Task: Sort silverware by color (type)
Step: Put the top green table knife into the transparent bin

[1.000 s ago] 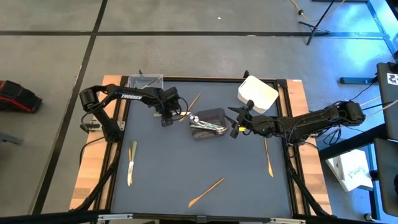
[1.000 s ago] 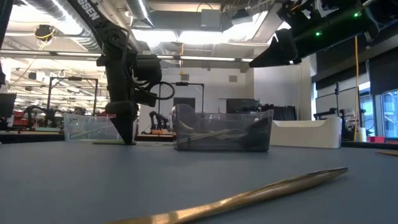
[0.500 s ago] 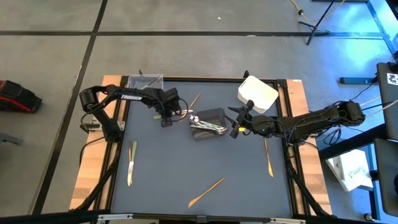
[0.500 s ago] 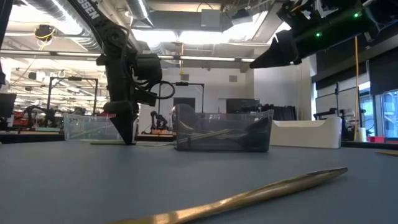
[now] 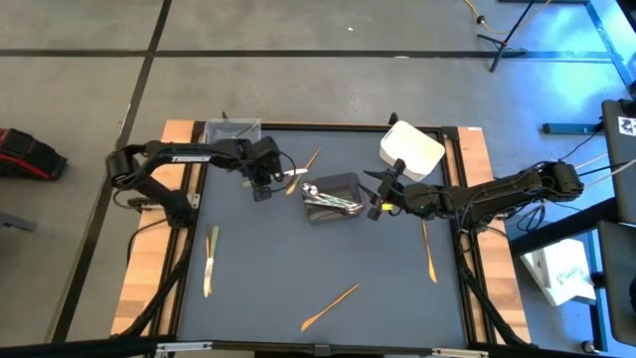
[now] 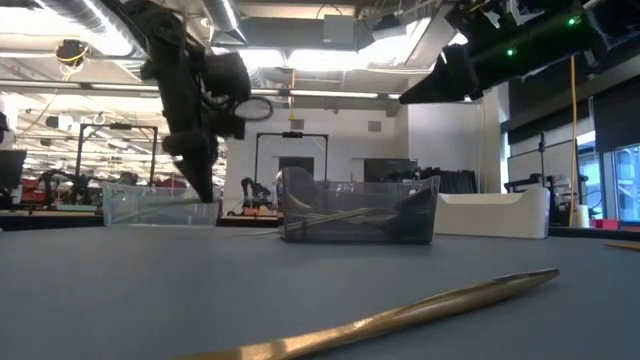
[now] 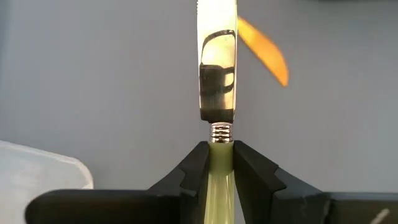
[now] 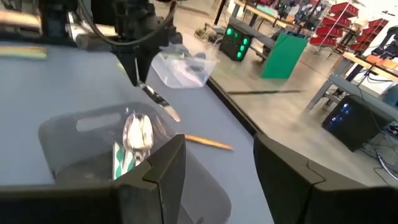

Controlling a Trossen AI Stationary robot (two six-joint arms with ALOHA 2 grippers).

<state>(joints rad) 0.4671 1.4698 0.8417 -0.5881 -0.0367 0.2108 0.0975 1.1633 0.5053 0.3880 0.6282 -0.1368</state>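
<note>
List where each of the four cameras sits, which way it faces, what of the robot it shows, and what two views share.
High view: above the table, looking straight down; both arms, left gripper, right gripper, dark tub.
Low view: at tabletop height, looking level across; both arms come in from above.
Left wrist view: on the left wrist; its fingers clamp the green-handled knife.
Right wrist view: on the right wrist; own open fingers over the dark tub.
Shared: both wrist views show the knife.

Lighting: bright overhead ceiling strips [image 6: 300,95], even, soft shadows. Glare: mirror reflection on knife blade [image 7: 217,68]. Blur: tan utensil [image 7: 264,43] defocused in left wrist view; foreground utensil [image 6: 400,315] soft in low view.
</note>
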